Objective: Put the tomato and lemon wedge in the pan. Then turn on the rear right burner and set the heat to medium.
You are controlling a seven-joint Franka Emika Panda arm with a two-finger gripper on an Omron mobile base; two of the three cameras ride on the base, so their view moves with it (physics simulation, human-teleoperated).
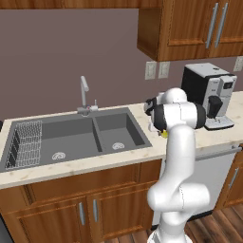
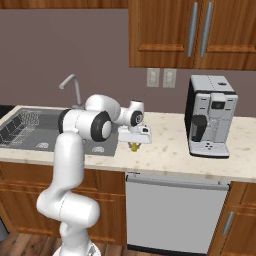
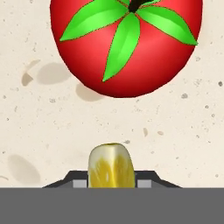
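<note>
looking along the hand, the closest thing is the lemon wedge [image 3: 110,165], sitting right between the two fingers [image 3: 78,181] with its cut face toward the camera. the dark tips flank it on both sides and look like they're pinching it, though i can't tell for sure how firm the hold is. makes sense to take it across the narrow sides, since a wedge would probably slip if squeezed on its slanted faces.

just past it on the speckled beige tabletop [image 3: 35,131] is the tomato [image 3: 127,48], green leaves on top, apart from the wedge, nothing touching it. it's round and glossy, so my guess is it rolls if nudged, and the hand should lift straight up instead of sweeping forward.

from the right base camera, the gripper [image 2: 134,145] points straight down at the tabletop between the sink [image 2: 30,127] and the coffee machine [image 2: 207,117], a bit of yellow poking out under it. the arm reaches over from the sink side, probably so the hand can drop vertically.

farther back are the faucet [image 1: 84,95], wall outlets [image 1: 156,70] and upper cabinets [image 1: 199,28]. i can't spot the pan or the cooktop from here, so i'd say the task is at its very start: wedge first, then the tomato, then the burner.
</note>
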